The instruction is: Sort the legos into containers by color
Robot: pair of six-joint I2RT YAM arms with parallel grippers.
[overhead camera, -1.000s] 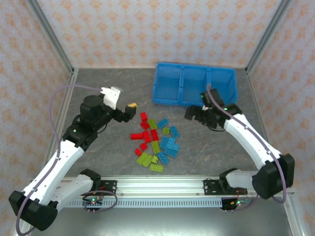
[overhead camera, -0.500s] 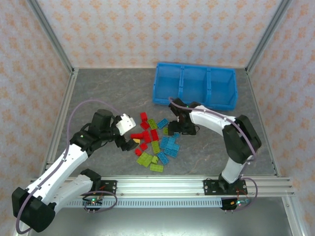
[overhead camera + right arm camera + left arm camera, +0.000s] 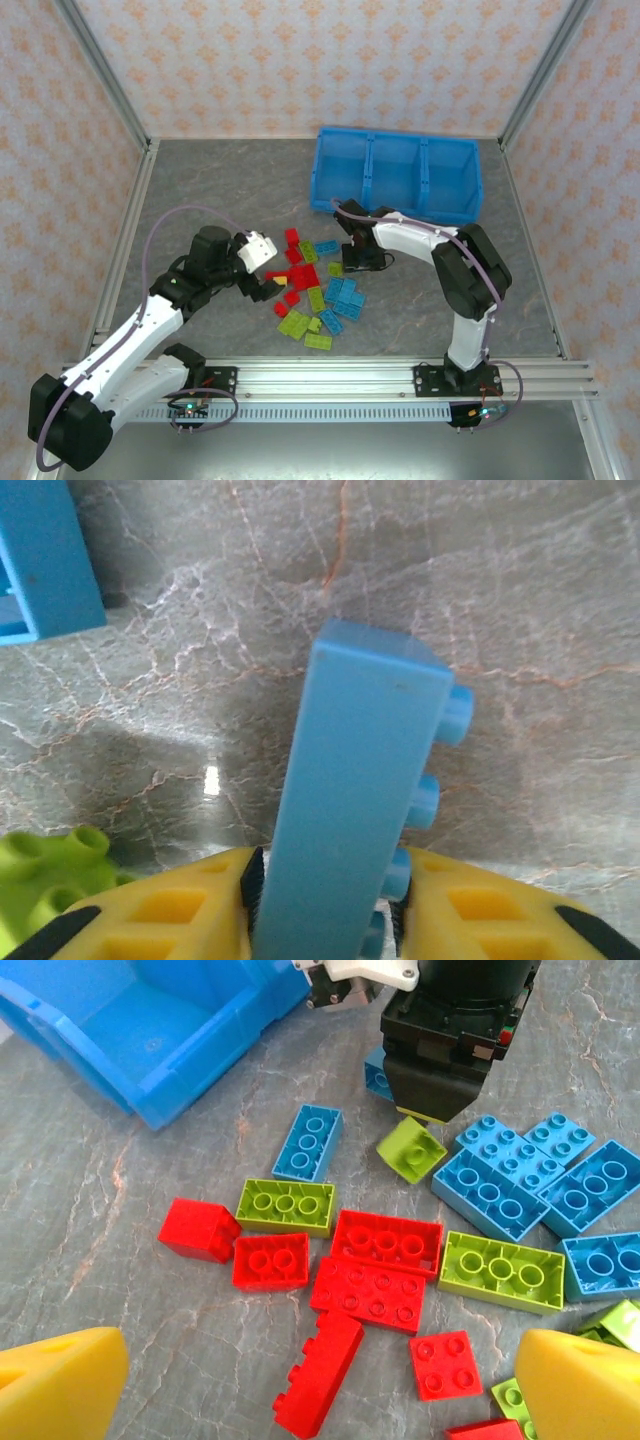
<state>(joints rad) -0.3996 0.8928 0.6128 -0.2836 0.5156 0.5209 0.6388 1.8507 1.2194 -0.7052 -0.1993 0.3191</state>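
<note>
The blue bin (image 3: 372, 172) sits by the far edge of the tabletop (image 3: 220, 190), compartments bare; the legos (image 3: 318, 292) lie mid-tabletop. The right gripper (image 3: 325, 905) is closing around a light blue brick (image 3: 355, 780), and the left gripper (image 3: 320, 1385) hangs spread over them.

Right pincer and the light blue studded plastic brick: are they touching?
Not touching yet. The right wrist view shows the light blue studded plastic brick standing on edge between the right pincer's yellow pads, both still closing on its faces.
</note>
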